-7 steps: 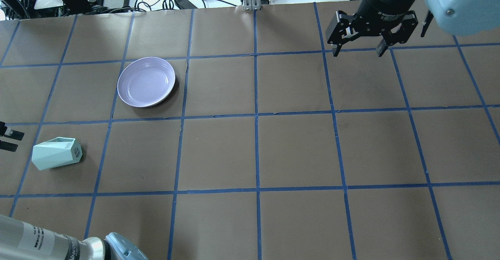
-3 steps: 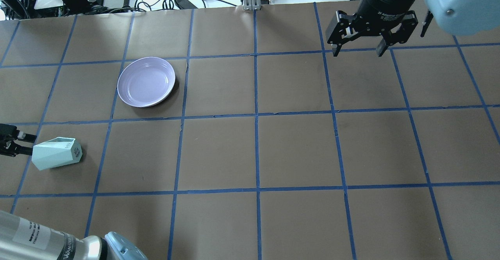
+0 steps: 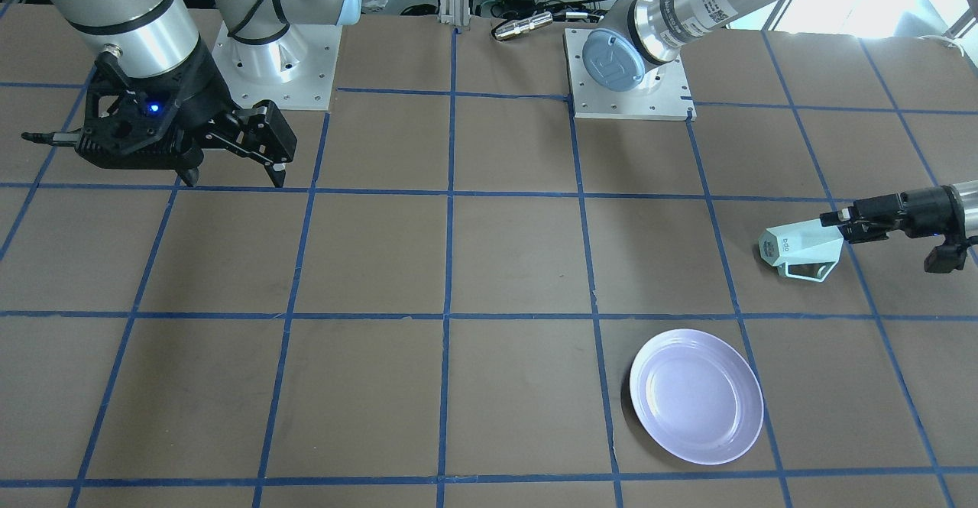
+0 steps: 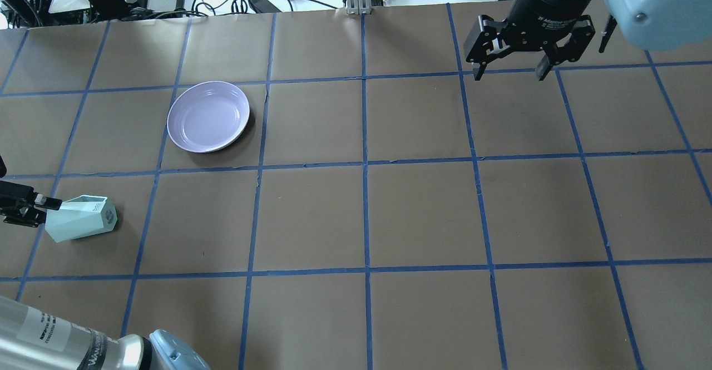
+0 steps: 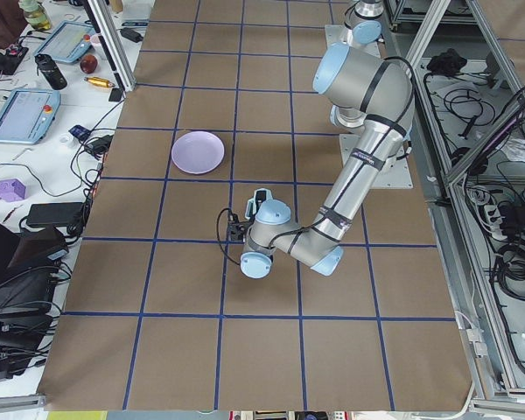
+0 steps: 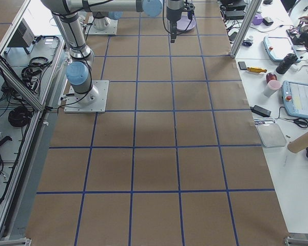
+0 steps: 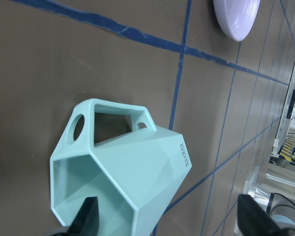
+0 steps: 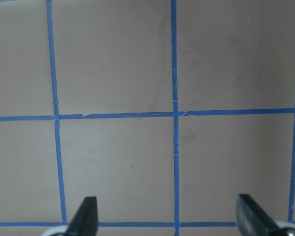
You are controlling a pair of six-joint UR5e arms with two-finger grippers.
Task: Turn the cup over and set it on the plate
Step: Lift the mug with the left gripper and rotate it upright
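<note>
Brown tabletop (image 4: pixel 423 214), lower left: cup (image 4: pixel 80 218) on its side, left gripper (image 7: pixel 168 204) wide at its mouth. Could squirt away if pinched on slanted facets. Right gripper (image 4: pixel 510 72) wide, empty.

overhead cam looks forward and down on the table (image 4: pixel 423 214), front cam faces back from the opposite side; both catch the plate (image 4: pixel 208 117) and cup (image 4: pixel 80 220). left wrist cam sits super close on the cup.

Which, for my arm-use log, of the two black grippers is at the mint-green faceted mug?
The left gripper: its fingers straddle the rim of the mint-green faceted mug; the right gripper hangs open, far away.
</note>
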